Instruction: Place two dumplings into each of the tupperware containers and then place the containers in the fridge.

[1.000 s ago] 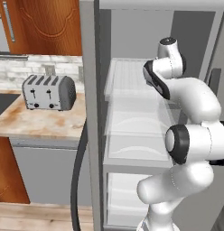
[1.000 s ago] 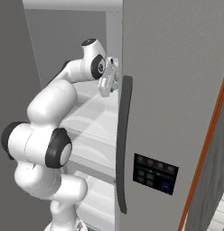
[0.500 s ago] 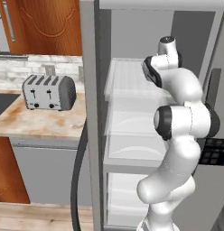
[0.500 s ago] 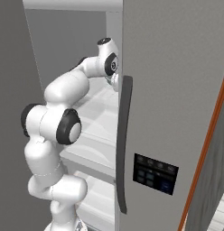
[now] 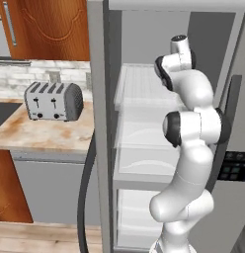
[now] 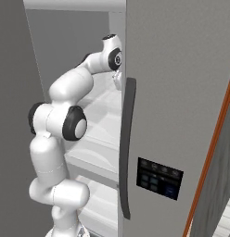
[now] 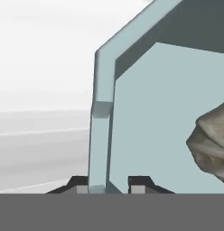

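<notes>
Compare the base views with those from a second ago: the arm has straightened upward. Its elbow, which hung out to the right of the open fridge, now stands stacked above the base, and the wrist has drawn closer to the edge of the fridge door. The hand remains high, level with the upper shelf. Judge from this that the arm is reaching further into the compartment to set down its load, so the placing step is in progress and not finished.

In the hand view, the gripper is clenched on the rim of a tupperware container. The two dark tips sit on either side of the thin wall, with almost no gap beyond the wall itself. Treat the container as held.

The container appears as a pale blue-grey, slightly translucent tray with a rounded corner and a flat floor. One dumpling lies inside it at the right edge of the hand view: a grey-beige, mottled, creased lump, cut off by the frame. You cannot tell from these views whether a second dumpling lies beside it.

Behind the container, pale white banded surfaces suggest the fridge interior. Whether the container rests on the shelf cannot be confirmed.

A silver toaster stands on the counter to the left of the fridge.
</notes>
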Tool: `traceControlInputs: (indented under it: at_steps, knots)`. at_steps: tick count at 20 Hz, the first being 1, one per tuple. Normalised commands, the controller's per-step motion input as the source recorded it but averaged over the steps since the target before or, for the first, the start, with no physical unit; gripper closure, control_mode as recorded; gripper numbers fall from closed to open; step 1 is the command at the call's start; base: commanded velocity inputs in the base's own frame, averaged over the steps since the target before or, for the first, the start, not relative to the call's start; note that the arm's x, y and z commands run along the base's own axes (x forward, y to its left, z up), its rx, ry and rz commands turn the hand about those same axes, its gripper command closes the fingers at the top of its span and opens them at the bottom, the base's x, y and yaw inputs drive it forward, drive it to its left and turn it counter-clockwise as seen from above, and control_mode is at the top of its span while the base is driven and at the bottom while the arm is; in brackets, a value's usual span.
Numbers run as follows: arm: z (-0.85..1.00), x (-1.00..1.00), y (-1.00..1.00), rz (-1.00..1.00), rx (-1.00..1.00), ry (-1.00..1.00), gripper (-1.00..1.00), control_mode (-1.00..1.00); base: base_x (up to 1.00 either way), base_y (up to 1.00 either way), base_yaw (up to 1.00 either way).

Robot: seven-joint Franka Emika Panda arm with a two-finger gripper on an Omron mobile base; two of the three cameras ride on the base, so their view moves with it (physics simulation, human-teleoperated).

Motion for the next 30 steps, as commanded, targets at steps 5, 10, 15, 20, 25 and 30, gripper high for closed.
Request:
traceControlInputs:
  at_steps: [5, 10, 15, 20, 25, 30]
  knots:
    - [-0.05, 0.01, -0.02, -0.08, 0.0, 0.0, 1.0, -1.0, 0.0, 0.0, 0.0]
    - [-0.32, 0.06, 0.0, 0.0, 0.0, 0.0, 1.0, -1.0, 0.0, 0.0, 0.0]
    - [-0.1, 0.02, 0.0, 0.0, 0.0, 0.0, -1.0, -1.0, 0.0, 0.0, 0.0]
    - [0.0, 0.0, 0.0, 0.0, 0.0, 0.0, -1.0, -1.0, 0.0, 0.0, 0.0]
    - [0.0, -0.26, 0.0, 0.01, 0.02, -0.22, -1.0, -1.0, 0.0, 0.0, 0.0]
    - [-0.05, -0.79, 0.12, 0.01, 0.02, -0.39, -1.0, -1.0, 0.0, 0.0, 0.0]
